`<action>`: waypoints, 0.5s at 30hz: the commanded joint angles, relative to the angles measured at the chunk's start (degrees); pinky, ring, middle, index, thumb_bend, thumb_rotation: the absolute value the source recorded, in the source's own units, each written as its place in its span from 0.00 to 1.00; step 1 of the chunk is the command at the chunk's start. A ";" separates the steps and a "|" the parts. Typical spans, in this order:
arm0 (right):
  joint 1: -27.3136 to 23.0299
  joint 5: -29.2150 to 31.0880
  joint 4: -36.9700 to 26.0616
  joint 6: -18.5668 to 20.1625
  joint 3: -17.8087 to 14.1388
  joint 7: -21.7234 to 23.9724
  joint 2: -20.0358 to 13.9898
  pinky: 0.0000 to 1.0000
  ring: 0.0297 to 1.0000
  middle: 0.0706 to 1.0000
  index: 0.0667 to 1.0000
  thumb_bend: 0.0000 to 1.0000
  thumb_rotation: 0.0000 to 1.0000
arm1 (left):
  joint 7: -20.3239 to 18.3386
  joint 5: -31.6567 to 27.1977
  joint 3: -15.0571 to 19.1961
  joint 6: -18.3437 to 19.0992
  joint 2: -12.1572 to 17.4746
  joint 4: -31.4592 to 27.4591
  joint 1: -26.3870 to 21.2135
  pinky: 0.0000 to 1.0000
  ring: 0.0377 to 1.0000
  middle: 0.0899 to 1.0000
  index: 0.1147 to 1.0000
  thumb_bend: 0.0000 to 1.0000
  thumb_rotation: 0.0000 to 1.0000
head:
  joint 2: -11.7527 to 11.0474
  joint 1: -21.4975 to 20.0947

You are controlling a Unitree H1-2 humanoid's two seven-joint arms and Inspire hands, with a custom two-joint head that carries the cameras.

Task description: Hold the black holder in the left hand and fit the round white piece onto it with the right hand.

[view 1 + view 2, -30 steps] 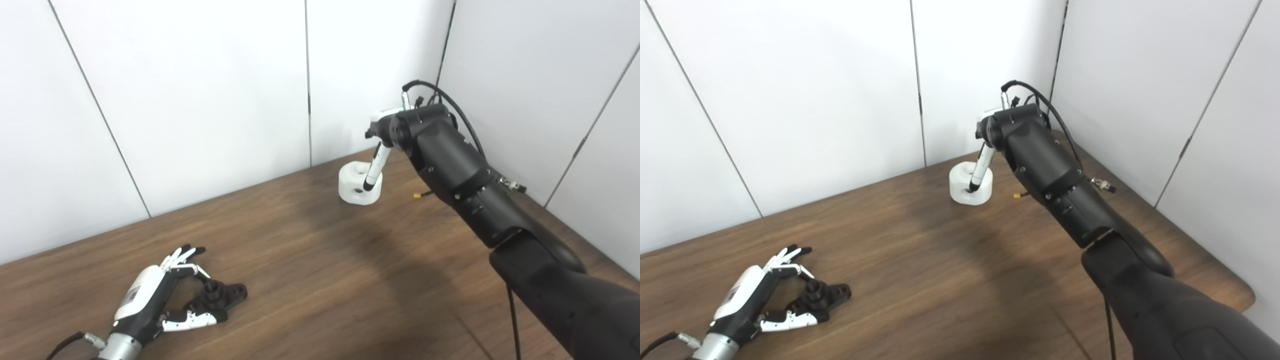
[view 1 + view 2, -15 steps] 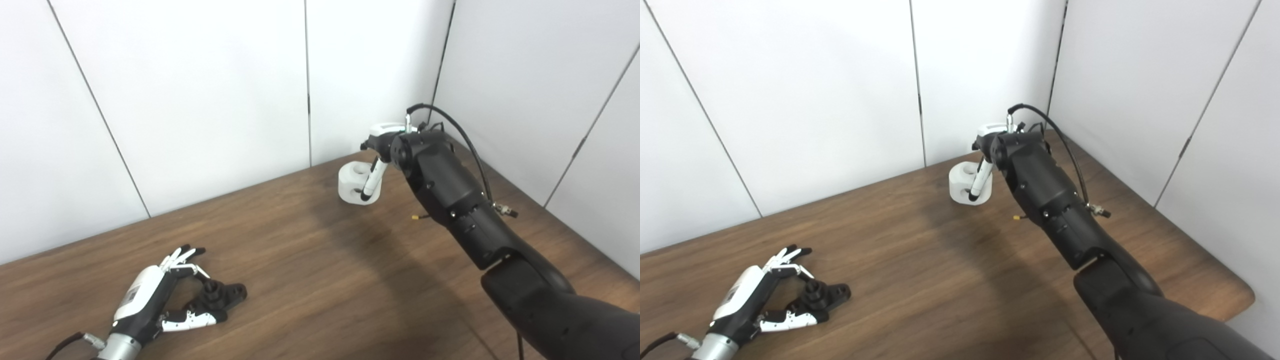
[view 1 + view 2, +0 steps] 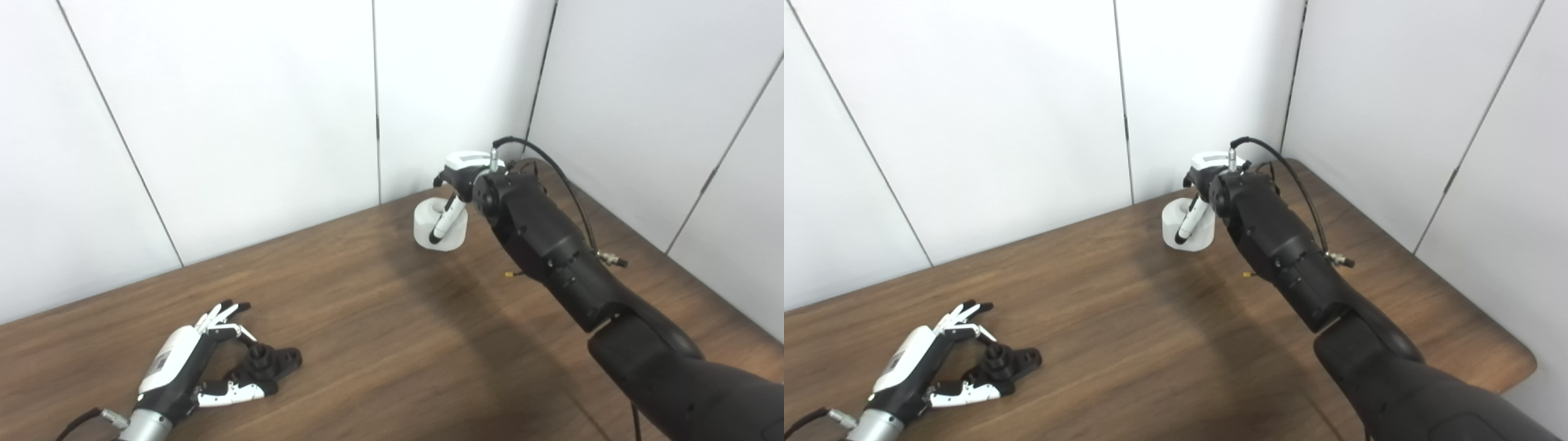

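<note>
The black holder (image 3: 272, 360) lies on the wooden table (image 3: 380, 343) at the lower left. My left hand (image 3: 184, 367) rests around it, fingers spread on its far side and thumb on its near side, not closed. The round white piece (image 3: 424, 226) sits near the back wall, right of centre. My right hand (image 3: 462, 177) comes down on it from above, with the thumb pressed across its front face. The other fingers are hidden behind the wrist and the piece. In the right eye view the white piece (image 3: 1171, 226) shows under the right hand (image 3: 1206, 174).
White wall panels close off the back and right sides. A small yellow-tipped bit (image 3: 509, 274) sticks out from my right forearm. A black cable (image 3: 551, 165) loops off the right wrist. The table's rounded corner (image 3: 1525, 361) is at the right.
My right arm has dropped lower and the hand has closed in on the white piece, which has stayed in place, its side hole now hidden by the thumb. The left hand and holder have not moved.
</note>
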 commanded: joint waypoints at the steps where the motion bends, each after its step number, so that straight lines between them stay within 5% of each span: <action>1: -3.71 -0.09 -1.04 0.26 -0.20 -1.99 -0.54 0.92 0.97 1.00 0.85 0.96 0.38 | -4.40 2.06 -2.13 2.96 0.33 4.00 6.15 1.00 1.00 0.92 0.41 0.52 0.06 | 0.27 0.05; 15: -3.31 0.73 0.23 0.22 2.22 -2.98 -1.71 0.90 0.98 0.99 0.82 0.96 0.37 | -5.73 1.87 -1.77 3.56 0.91 2.60 6.82 1.00 1.00 0.92 0.41 0.52 0.06 | 1.15 -0.25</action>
